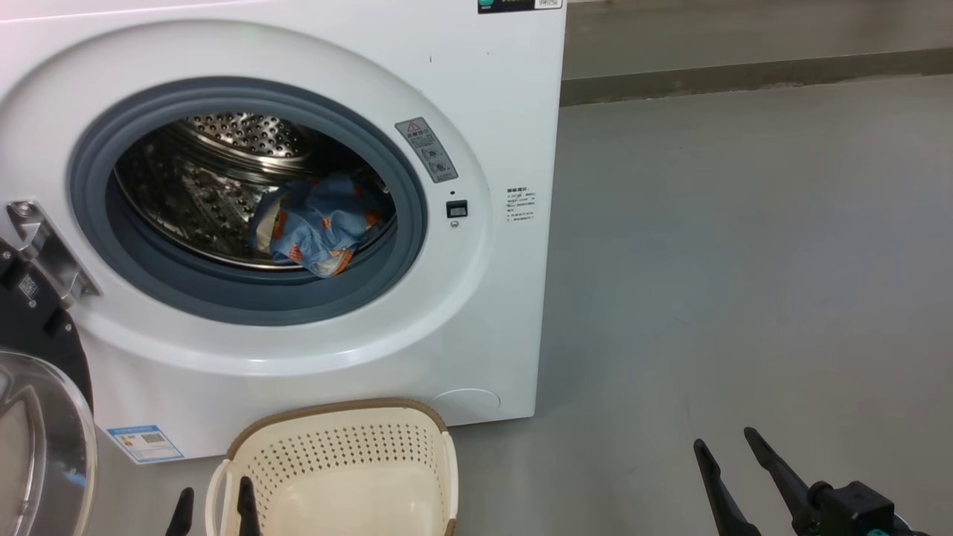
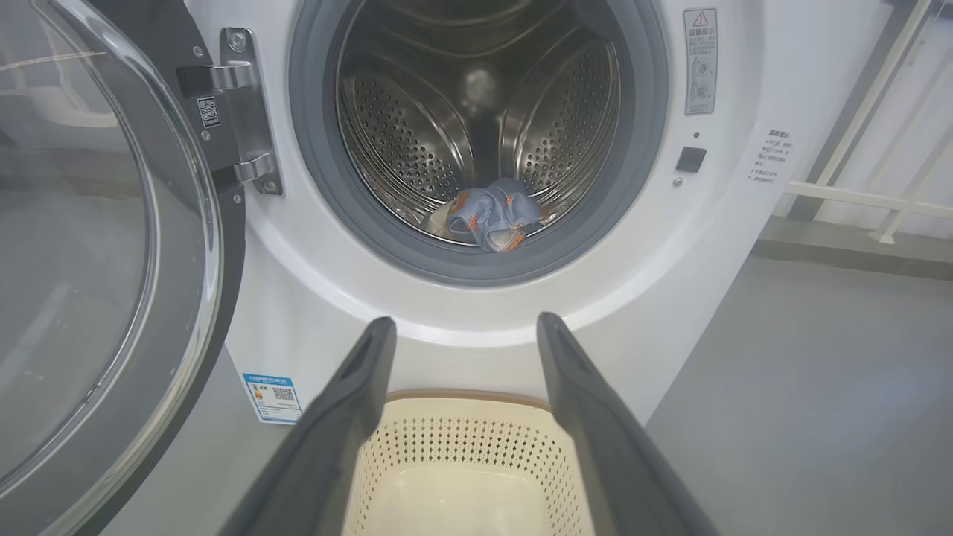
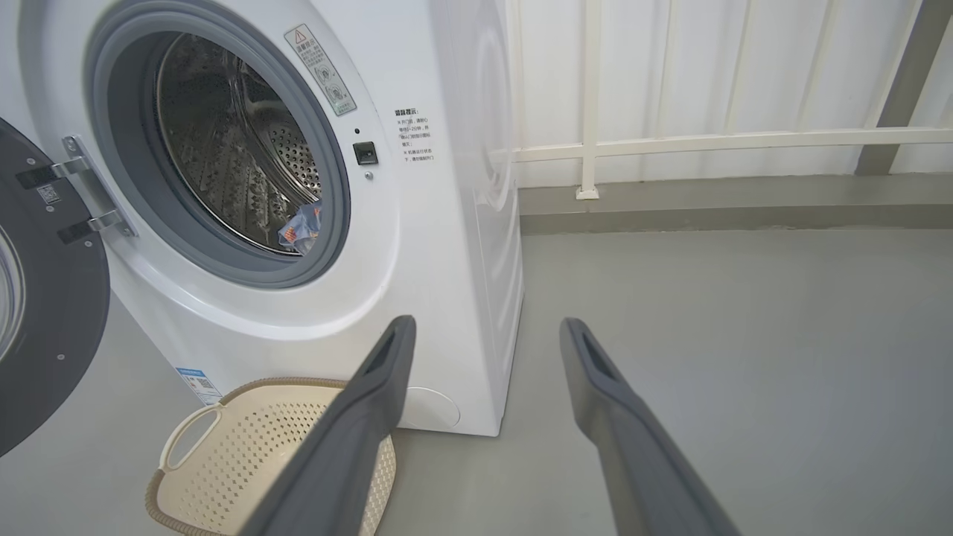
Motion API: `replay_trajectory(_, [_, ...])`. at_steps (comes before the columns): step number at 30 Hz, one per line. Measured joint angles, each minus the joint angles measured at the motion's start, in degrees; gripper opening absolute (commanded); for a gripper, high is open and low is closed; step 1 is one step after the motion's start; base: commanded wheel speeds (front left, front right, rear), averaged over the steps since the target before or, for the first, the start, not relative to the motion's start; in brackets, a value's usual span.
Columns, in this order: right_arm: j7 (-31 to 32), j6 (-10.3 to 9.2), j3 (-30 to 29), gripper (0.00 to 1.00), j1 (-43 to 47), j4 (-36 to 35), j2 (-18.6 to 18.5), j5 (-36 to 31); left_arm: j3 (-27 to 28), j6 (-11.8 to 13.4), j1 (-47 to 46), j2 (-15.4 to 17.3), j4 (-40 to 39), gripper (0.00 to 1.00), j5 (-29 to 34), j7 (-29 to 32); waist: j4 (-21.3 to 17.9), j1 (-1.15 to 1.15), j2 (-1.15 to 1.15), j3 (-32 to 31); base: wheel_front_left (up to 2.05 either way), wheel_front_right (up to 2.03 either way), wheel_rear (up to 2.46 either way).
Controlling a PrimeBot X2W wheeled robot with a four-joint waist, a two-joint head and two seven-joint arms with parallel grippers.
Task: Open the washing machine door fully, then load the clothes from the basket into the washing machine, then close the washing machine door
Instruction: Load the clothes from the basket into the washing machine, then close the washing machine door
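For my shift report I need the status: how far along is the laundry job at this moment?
Done: the door stands wide open at the left, the clothes lie inside the washing machine, and the basket looks empty. In hand: nothing; the left gripper and the right gripper are both open and hold nothing. Left: closing the door.
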Motion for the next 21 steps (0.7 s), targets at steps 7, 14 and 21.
replay_trajectory(7, [0.0,0.00,-0.1,1.00,1.1,0.5,0.1,0.0,-0.3,0.5,1.0,0.1,-0.7,1.00,-0.1,0.0,-0.4,0.00,0.00,-0.1,0.00,0.00,0.00])
replay_trajectory(14, [0.0,0.00,-0.2,1.00,1.1,0.5,0.1,0.0,-0.8,0.6,1.0,0.1,-1.4,1.00,-0.1,0.0,-0.6,0.00,0.00,0.0,0.00,0.00,0.00])
replay_trajectory(21, [0.0,0.00,-0.3,1.00,1.1,0.5,0.1,0.0,-1.0,0.6,1.0,0.1,-1.4,1.00,-0.6,0.0,-0.6,0.00,0.00,0.0,0.00,0.00,0.00])
